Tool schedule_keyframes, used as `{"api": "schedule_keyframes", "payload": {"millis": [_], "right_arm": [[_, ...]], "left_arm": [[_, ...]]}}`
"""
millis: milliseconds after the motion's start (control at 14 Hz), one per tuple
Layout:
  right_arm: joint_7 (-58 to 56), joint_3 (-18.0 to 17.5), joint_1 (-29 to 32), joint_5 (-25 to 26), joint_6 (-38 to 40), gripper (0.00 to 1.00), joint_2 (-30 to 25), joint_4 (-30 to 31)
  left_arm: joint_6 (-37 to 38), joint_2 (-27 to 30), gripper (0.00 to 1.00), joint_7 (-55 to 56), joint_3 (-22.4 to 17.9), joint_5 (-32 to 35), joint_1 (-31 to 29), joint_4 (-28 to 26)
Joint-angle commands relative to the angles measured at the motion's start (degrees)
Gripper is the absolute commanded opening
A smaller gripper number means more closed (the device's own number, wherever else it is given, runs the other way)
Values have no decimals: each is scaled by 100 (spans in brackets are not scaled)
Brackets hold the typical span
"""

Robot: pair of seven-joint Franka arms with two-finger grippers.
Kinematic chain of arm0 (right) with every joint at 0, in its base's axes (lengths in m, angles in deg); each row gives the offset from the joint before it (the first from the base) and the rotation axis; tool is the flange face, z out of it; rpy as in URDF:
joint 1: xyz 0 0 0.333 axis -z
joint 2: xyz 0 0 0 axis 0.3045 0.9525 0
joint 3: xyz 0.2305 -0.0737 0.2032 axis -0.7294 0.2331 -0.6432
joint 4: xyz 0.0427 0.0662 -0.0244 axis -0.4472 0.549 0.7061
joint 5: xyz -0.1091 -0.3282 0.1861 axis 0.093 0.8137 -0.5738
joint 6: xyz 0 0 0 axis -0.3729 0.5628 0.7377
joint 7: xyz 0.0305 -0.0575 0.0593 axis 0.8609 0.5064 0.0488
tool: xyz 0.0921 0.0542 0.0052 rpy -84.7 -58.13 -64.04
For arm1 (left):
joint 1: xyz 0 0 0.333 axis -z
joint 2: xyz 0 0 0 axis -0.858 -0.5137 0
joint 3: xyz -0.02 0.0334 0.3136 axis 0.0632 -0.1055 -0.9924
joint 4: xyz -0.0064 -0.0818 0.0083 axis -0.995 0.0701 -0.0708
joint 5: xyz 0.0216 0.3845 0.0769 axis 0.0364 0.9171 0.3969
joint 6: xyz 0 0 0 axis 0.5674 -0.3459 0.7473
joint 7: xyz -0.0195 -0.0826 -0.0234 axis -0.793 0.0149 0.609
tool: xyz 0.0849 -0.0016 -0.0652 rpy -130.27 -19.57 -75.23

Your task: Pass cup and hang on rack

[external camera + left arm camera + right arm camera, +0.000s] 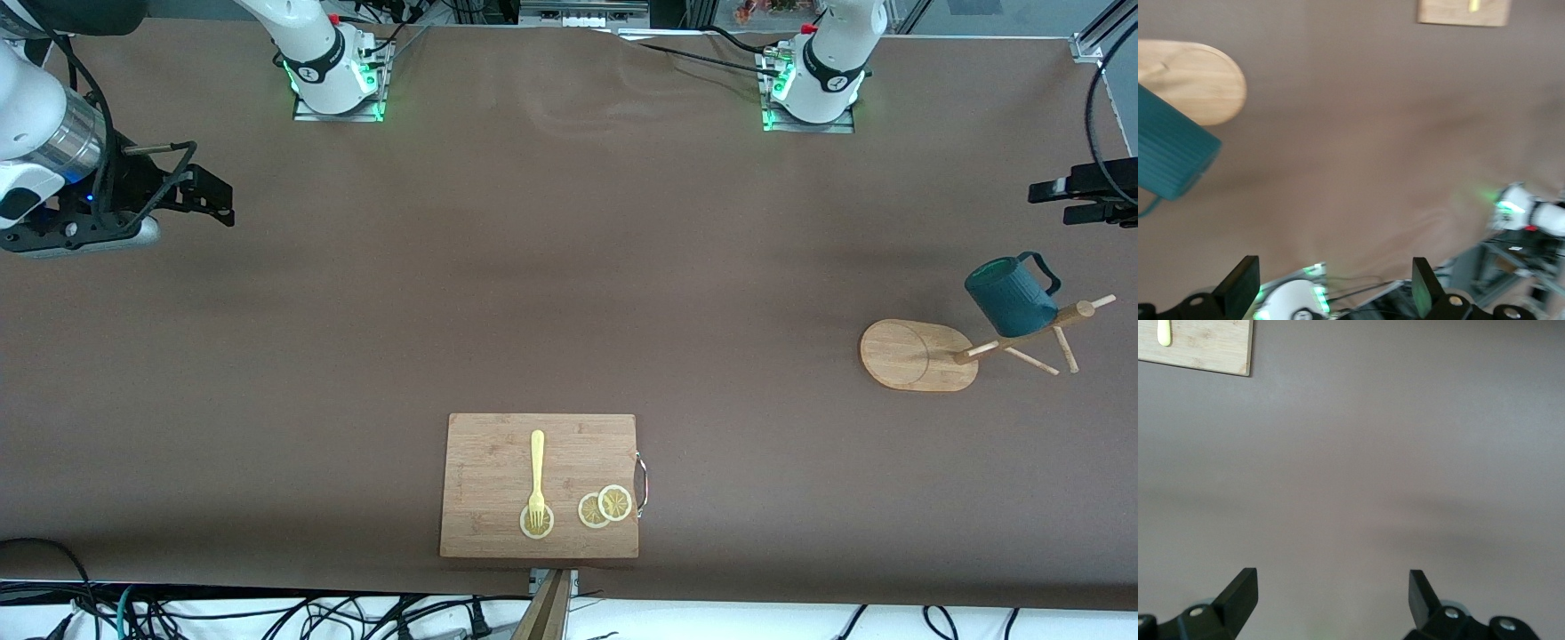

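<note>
The dark teal ribbed cup [1009, 295] hangs by its loop handle on a peg of the light wooden rack [917, 354], which stands toward the left arm's end of the table. In the left wrist view the cup [1171, 157] shows beside the rack's oval base [1198, 80]. My left gripper [1053, 203] hovers open and empty over the table edge near the rack, apart from the cup. Its jaws [1331, 283] stand wide over bare table. My right gripper [209, 191] is open and empty over the right arm's end of the table, also wide [1331, 593] in its own wrist view.
A rectangular wooden cutting board [498, 444] with a metal handle lies near the front camera's edge, carrying a yellow fork [536, 476] and lemon slices [605, 507]. The board's corner [1205, 350] shows in the right wrist view. Both arm bases [333, 76] stand along the table's edge farthest from the camera.
</note>
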Motion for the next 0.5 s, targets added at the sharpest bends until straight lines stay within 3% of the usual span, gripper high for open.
{"api": "schedule_keyframes", "payload": {"millis": [0,214,429], "right_arm": [[-63,-5,-19,71,31,100,-13,-2],[-63,-5,-19,79,31,100,-4,-2],[-63,-5,-19,71,40,100,-13,-2]], "left_arm": [[-207,142,100,-13,-122,1019,858,284],[-610,202,100,188,-139,1708,1423,496],[-630,475,100,1713,-113,1709,1600,417]]}}
